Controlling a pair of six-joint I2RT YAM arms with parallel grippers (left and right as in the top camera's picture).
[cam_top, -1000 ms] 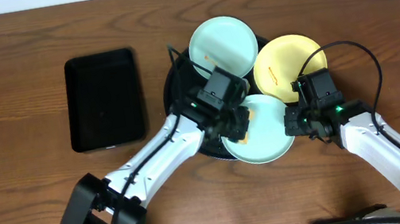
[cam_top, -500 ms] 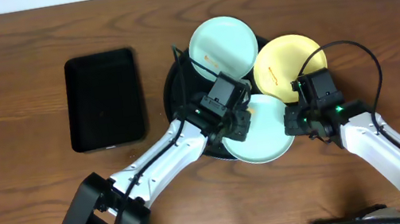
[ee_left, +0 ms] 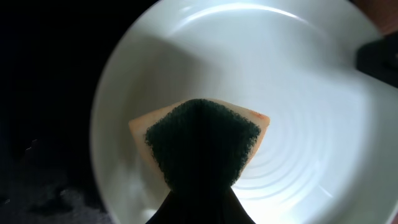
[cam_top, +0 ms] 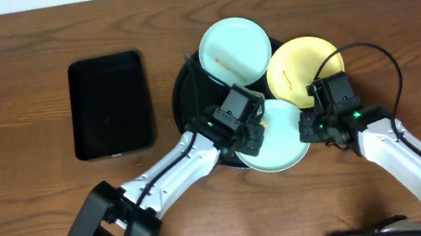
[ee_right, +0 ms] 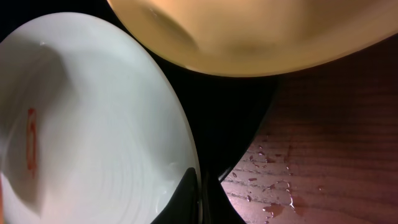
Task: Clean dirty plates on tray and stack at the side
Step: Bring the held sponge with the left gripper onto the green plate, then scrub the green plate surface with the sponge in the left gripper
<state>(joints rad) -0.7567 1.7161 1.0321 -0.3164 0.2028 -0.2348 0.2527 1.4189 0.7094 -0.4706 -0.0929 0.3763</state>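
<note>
Left end effector [cam_top: 252, 132] clamped on sponge [ee_left: 202, 140], pressing it onto near mint plate [cam_top: 287, 148] at near edge of round tray [cam_top: 179, 97]. Right end effector [ee_right: 200, 194] pinches that plate's rim, probably to brace it against the scrubbing.

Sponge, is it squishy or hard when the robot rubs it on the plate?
Probably squishy: the sponge looks creased down the middle where the left end effector pinches it. Likely light, since that pinch alone holds it. Its dark green face looks rough, so it should drag on the glossy plate rather than slip.
</note>
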